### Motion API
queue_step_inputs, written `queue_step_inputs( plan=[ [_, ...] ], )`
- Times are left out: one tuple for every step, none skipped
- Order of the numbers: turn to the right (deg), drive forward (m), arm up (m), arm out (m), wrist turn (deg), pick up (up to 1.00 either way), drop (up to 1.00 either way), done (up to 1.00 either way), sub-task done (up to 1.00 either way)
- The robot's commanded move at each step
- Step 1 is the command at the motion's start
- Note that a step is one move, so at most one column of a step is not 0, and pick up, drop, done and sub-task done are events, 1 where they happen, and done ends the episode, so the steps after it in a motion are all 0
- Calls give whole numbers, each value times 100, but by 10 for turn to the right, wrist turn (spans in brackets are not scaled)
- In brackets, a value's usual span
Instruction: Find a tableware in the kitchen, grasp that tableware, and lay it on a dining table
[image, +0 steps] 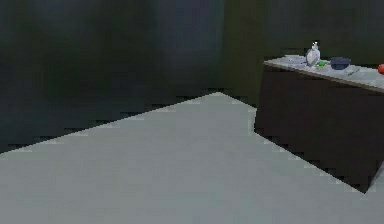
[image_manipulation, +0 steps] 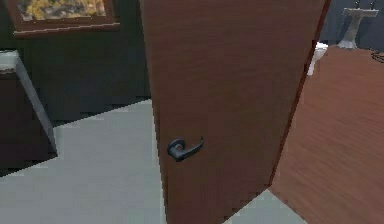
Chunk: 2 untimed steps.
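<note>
A small dark bowl (image: 341, 64) sits on the dark counter (image: 318, 120) at the forward view's upper right, near a white object (image: 314, 54). In the arm side view's middle stands a brown door (image_manipulation: 230, 90) with a dark handle (image_manipulation: 185, 147). The state of the gripper's jaws cannot be told

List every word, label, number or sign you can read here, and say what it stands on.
None can be read.
The door and its handle are plain.
The framed picture shows only yellowish patches, with no lettering.
The small things on the counter are too small to show any print.
</note>
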Motion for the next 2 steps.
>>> queue_step_inputs(
  plan=[
    [90,0,0,0,0,0,0,0,0],
    [0,35,0,0,0,0,0,0,0]
  ],
)
